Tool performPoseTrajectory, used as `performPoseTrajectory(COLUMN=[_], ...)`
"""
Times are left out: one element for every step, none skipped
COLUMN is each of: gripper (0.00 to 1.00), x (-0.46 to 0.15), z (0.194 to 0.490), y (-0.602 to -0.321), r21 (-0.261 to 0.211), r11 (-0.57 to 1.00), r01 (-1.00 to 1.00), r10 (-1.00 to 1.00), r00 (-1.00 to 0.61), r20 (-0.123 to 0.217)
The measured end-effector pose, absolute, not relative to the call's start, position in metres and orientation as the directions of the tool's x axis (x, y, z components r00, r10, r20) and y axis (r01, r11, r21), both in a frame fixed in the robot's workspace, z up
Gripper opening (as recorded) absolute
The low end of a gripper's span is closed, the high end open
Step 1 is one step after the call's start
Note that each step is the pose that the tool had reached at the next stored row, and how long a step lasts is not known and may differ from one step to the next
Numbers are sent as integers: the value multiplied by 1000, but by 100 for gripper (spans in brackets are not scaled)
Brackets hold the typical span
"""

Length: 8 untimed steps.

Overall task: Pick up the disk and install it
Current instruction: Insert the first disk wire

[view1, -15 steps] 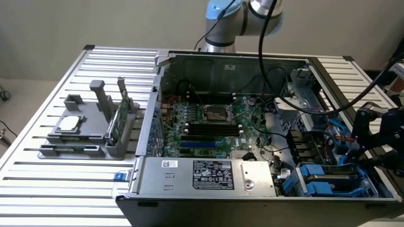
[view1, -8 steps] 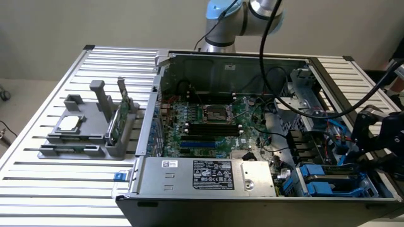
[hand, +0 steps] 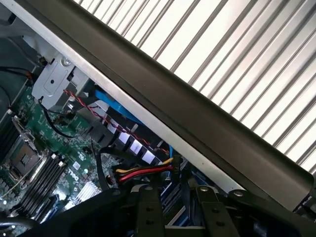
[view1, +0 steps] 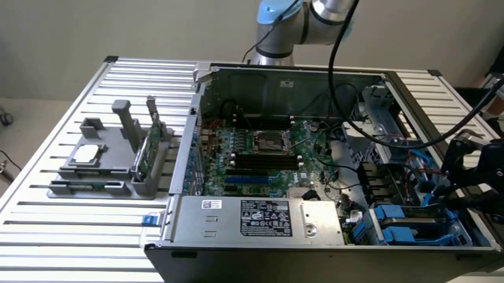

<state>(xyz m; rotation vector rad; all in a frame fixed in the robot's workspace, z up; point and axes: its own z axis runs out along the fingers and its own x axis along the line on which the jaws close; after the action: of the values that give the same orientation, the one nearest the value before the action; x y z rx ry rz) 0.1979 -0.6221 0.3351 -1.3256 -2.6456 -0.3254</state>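
In the exterior view my black gripper [view1: 445, 190] hangs over the right side of the open computer case [view1: 275, 76], just above the drive bays. The disk [view1: 409, 224], grey and framed by a blue carrier, lies in the bay at the case's near right corner, below and to the exterior view's left of the gripper. In the wrist view the gripper [hand: 175, 195] has its two dark fingers [hand: 148, 212] standing apart. Between them I see only cables and a bit of blue plastic [hand: 173, 200] further down. Nothing sits in the grip.
The motherboard [view1: 260, 153] fills the case floor, with the power supply [view1: 252, 218] along the near side. Red, yellow and black wires [hand: 143, 173] lie close under the fingers. The case's dark side wall [hand: 207, 118] borders the slatted table [hand: 247, 44]. A grey fixture [view1: 110, 159] holds a chip and a green card.
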Motion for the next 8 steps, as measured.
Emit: performPoseTrajectory(gripper=[31,31,31,31,31,29,23,19], x=[198,199,199,199,199,199,199,199], z=[334,334,333,333,333,333,333,333], y=[-622,-622,-622,-622,-622,-622,-622,-622], r21=[120,120,120,119,117,115,113,110], r11=[582,582,582,582,582,582,582,581], r01=[804,804,804,804,805,805,805,806], r10=[768,768,768,768,768,768,768,768], r00=[-593,-592,-592,-592,-591,-591,-590,-589], r20=[243,244,245,245,246,248,250,251])
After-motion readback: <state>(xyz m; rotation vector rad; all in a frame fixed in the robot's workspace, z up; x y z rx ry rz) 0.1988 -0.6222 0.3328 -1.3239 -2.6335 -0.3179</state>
